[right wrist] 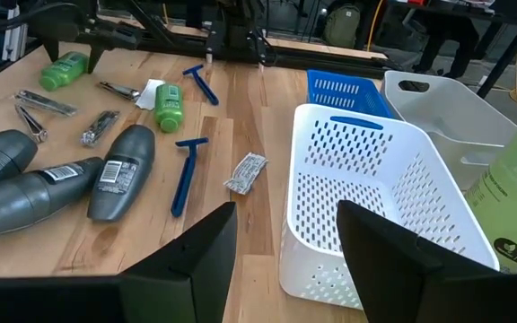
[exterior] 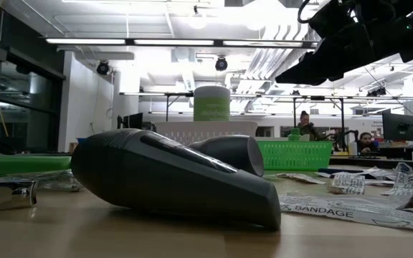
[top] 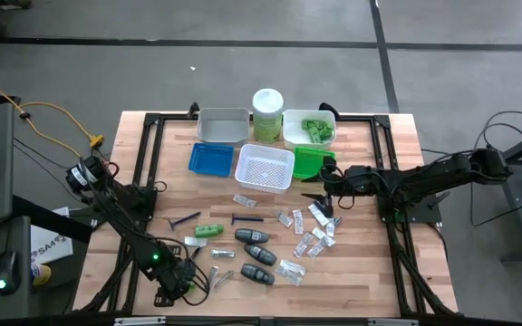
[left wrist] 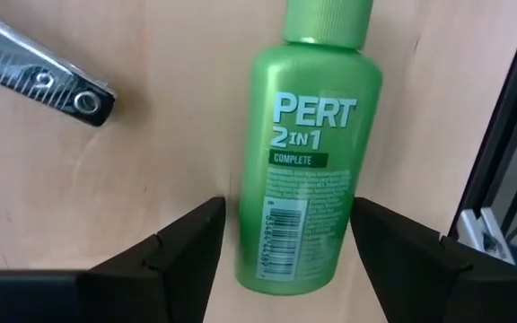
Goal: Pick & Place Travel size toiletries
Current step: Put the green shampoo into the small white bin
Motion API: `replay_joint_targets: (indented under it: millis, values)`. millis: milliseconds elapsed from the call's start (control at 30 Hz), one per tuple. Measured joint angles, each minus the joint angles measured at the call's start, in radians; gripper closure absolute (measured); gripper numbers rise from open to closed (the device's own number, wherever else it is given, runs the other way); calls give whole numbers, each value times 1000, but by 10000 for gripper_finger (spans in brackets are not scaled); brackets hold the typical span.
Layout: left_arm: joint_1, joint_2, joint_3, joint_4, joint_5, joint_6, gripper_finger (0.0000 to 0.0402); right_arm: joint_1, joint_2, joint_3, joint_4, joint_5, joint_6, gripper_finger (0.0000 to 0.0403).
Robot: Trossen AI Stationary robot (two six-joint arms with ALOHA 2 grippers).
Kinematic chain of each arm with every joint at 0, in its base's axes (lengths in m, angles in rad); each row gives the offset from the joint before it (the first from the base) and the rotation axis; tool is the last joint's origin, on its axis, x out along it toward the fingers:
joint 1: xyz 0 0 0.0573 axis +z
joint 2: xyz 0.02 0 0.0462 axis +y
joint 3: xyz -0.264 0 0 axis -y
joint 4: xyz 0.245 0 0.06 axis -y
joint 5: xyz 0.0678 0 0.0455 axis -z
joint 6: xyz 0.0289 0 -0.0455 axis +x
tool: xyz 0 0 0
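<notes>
A green Pert bottle (left wrist: 317, 135) lies flat on the wooden table near its front left. My left gripper (left wrist: 290, 211) points down over the bottle's lower end, open, with one finger on each side; I cannot tell whether either finger touches it. In the right wrist view this bottle (right wrist: 65, 67) shows at the far left. My right gripper (right wrist: 287, 215) hangs open above the table, facing the white basket (right wrist: 375, 179), with nothing between its fingers. A second green bottle (top: 208, 232), dark grey oval cases (top: 256, 258), blue razors (top: 247, 218), clippers (left wrist: 43, 76) and clear packets (top: 311, 231) lie loose on the table.
Along the far side stand a blue tray (top: 210, 158), a grey bin (top: 223, 125), a pale-green canister (top: 267, 113), a white bin with green items (top: 308, 127) and a green tray (top: 314, 161). The black table frame (left wrist: 510, 179) runs close beside the left gripper.
</notes>
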Motion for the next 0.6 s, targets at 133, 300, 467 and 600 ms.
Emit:
replay_joint_targets:
  millis: [133,300,467,600]
  values:
    - [-15,8,0,0,-30,-11,156,0,0,0,0,0,0,216]
    - [-20,27,-1,-8,-42,-14,159,0,0,0,0,0,0,216]
    - [-18,29,-2,-15,-46,-36,202,0,0,0,0,0,0,216]
    - [-18,29,-3,-17,-44,-63,254,0,0,0,0,0,0,216]
